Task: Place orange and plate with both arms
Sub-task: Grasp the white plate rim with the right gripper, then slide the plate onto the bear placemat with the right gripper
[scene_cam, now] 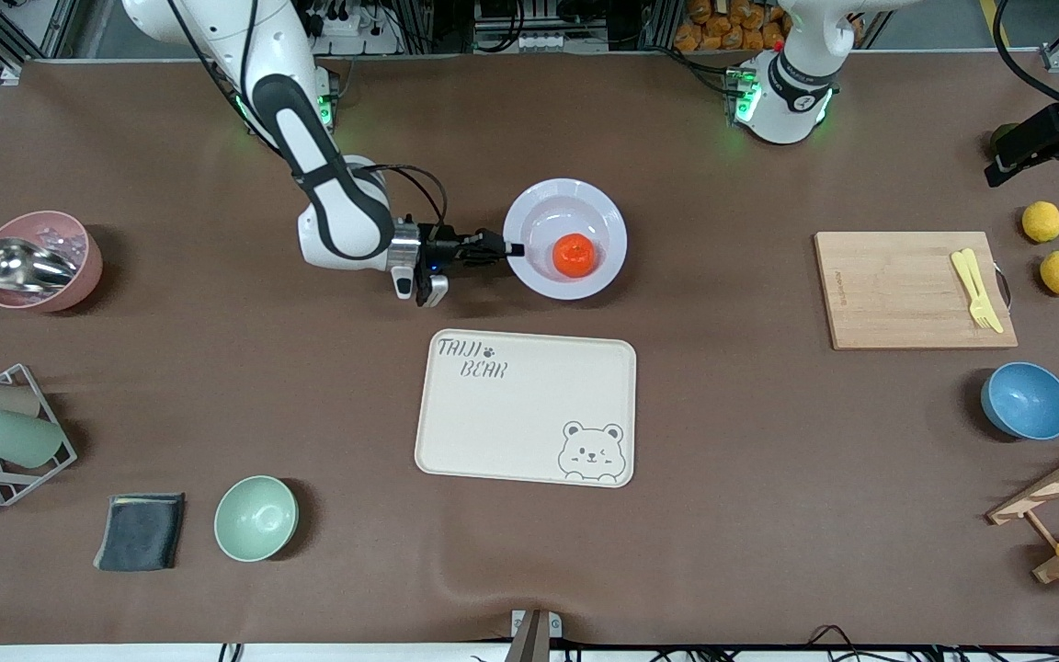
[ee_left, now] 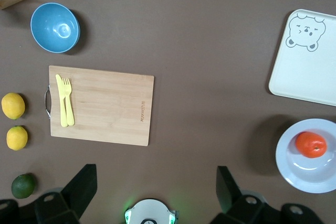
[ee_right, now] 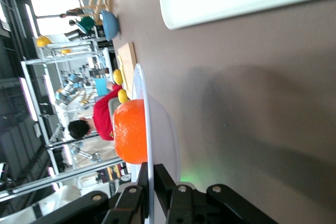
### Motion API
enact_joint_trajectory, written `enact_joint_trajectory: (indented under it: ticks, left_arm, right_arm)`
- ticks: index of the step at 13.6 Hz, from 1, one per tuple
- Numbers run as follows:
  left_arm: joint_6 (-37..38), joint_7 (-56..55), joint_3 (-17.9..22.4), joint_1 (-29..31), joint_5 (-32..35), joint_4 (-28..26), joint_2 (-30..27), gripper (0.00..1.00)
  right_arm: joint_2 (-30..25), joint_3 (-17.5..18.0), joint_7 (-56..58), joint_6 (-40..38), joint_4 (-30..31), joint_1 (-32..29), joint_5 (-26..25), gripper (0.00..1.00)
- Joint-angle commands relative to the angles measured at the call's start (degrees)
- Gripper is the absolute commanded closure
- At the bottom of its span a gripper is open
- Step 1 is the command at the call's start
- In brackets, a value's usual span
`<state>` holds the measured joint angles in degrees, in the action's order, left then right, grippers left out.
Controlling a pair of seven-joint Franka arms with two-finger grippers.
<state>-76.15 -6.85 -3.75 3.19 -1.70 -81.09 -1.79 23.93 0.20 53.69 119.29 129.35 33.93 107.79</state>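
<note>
The orange (scene_cam: 575, 255) lies in the pale plate (scene_cam: 552, 207), which is farther from the front camera than the cream tray. My right gripper (scene_cam: 511, 249) is shut on the plate's rim at the side toward the right arm's end. In the right wrist view the fingers (ee_right: 160, 174) pinch the thin rim (ee_right: 148, 129), with the orange (ee_right: 129, 131) just past them. The plate is raised off the table. My left gripper (ee_left: 155, 170) is open and empty, high over the table near its own base. Its view shows the plate (ee_left: 310, 174) and the orange (ee_left: 311, 144).
The bear-printed tray (scene_cam: 527, 406) lies nearer the front camera than the plate. A wooden board (scene_cam: 906, 290) with a yellow fork, two lemons (scene_cam: 1041, 222), a dark green fruit (ee_left: 23, 185) and a blue bowl (scene_cam: 1027, 400) are toward the left arm's end. A green bowl (scene_cam: 256, 518), a pink bowl (scene_cam: 42, 260) and a cup rack are toward the right arm's end.
</note>
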Motion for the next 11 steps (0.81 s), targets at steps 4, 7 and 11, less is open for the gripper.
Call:
enact_joint_trajectory:
  ticks: [4,7,11]
  left_arm:
    - [0.6,0.9,0.3,0.2,-0.6,-1.0,-0.8,0.0]
    - [0.5,0.9,0.3,0.2,-0.5,-1.0,-0.5,0.0]
    - [0.2,0.9,0.3,0.2,-0.4,-0.9,-0.3,0.0]
  right_arm:
    - [-0.9,0.2,-2.4,-0.6,-3.3,-6.0,1.5,1.0]
    - [1.1,0.2,-4.5,2.6,-8.2,-7.9,1.5,1.0]
    - [6.6,0.2,-6.6,6.7,-16.7,-8.2,1.6,1.0]
